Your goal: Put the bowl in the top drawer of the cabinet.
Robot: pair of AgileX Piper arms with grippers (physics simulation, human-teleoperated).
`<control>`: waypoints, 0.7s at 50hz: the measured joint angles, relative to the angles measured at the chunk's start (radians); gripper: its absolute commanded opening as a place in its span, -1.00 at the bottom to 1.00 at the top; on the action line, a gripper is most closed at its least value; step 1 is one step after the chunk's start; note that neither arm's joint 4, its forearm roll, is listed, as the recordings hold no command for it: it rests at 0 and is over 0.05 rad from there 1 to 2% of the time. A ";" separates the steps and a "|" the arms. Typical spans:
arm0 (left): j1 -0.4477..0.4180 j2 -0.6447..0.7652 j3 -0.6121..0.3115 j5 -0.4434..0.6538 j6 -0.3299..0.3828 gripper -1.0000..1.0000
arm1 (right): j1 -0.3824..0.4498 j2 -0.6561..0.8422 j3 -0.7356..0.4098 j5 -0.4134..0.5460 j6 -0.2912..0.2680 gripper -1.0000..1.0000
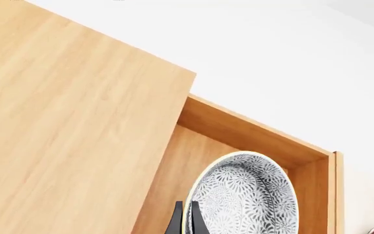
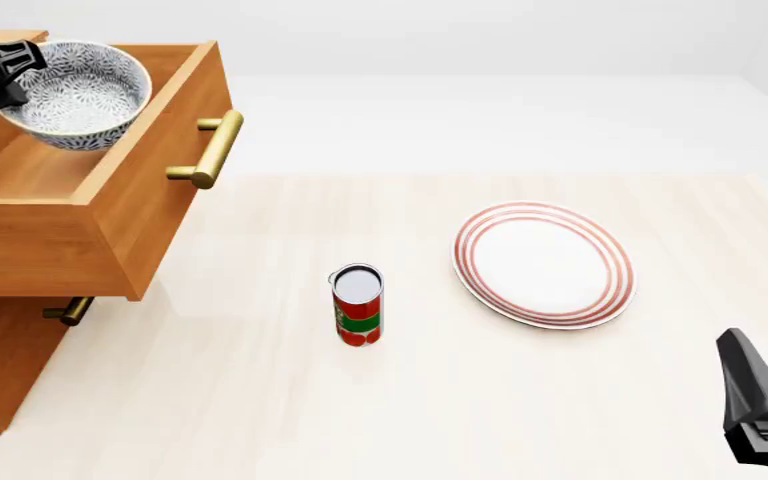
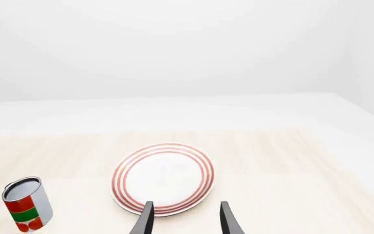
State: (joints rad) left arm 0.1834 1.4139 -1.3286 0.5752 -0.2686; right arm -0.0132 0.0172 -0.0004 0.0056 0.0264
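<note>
While it hangs over the open orange-brown wooden top drawer [image 2: 51, 200], the deep grey-patterned ceramic bowl [image 2: 77, 92] looks stiff, slick, chippable; the left claw [image 1: 187, 219] pinches its rim. The right claw [image 3: 184, 219] sits open, empty.

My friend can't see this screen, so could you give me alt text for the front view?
The left gripper holds a patterned bowl over the open top drawer of a wooden cabinet. On the table sit a can and a red-ringed plate.
</note>
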 measured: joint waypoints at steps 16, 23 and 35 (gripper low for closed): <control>-0.002 -0.003 0.007 -0.008 0.006 -1.00 | 0.000 -0.001 0.000 0.001 0.000 1.00; -0.003 -0.002 0.008 -0.010 0.009 1.00 | 0.000 0.003 0.000 -0.003 0.000 1.00; 0.001 0.005 0.000 -0.010 0.027 1.00 | 0.000 0.007 0.000 -0.006 0.000 1.00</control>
State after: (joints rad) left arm 0.1842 1.4186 -1.3282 0.5657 -0.2418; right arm -0.0134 0.0238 -0.0006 -0.0004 0.0268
